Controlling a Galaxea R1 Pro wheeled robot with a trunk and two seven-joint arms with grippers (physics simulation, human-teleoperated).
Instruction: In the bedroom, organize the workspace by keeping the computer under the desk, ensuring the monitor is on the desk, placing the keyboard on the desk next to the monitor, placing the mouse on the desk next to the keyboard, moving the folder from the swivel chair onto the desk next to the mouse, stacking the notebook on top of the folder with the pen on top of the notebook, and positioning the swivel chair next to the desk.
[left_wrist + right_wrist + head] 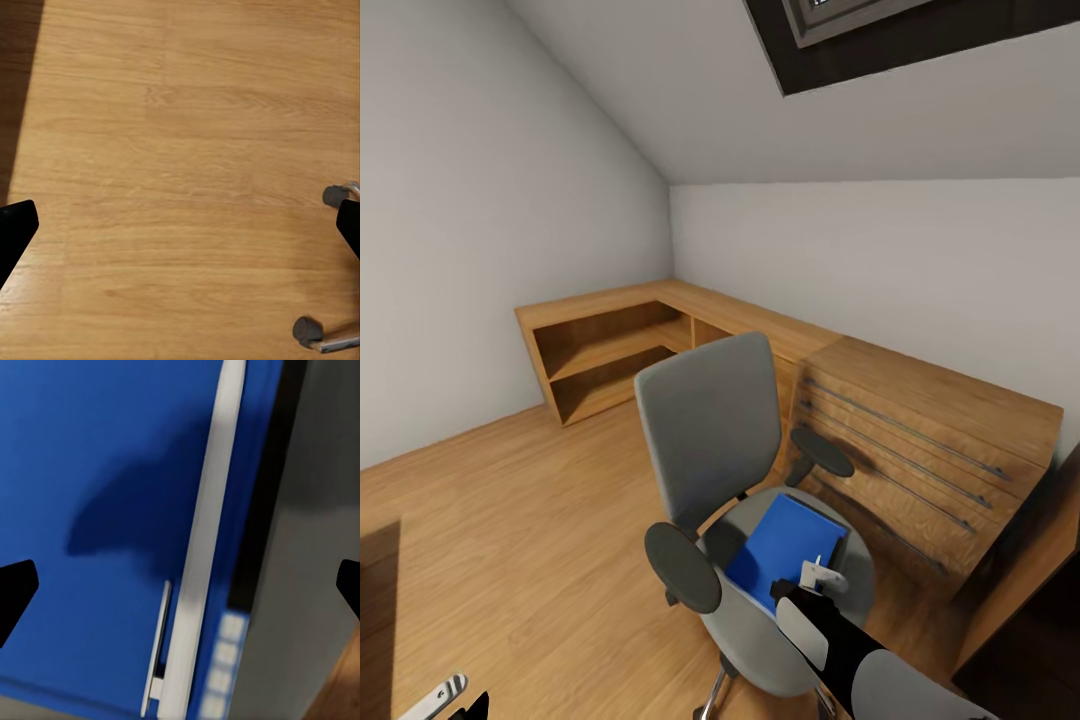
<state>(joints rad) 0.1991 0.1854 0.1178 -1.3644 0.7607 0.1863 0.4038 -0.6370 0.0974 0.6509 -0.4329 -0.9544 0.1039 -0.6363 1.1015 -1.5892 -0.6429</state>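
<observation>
Right under the wide-open, empty right claw (180,585) the folder (785,550) lies flat on the swivel chair (705,430), so closing there probably just skids it.

No readable text, label, brand or number shows on anything in view

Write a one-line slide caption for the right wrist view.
Open right gripper poised above the blue folder lying on the grey swivel chair seat.
</observation>
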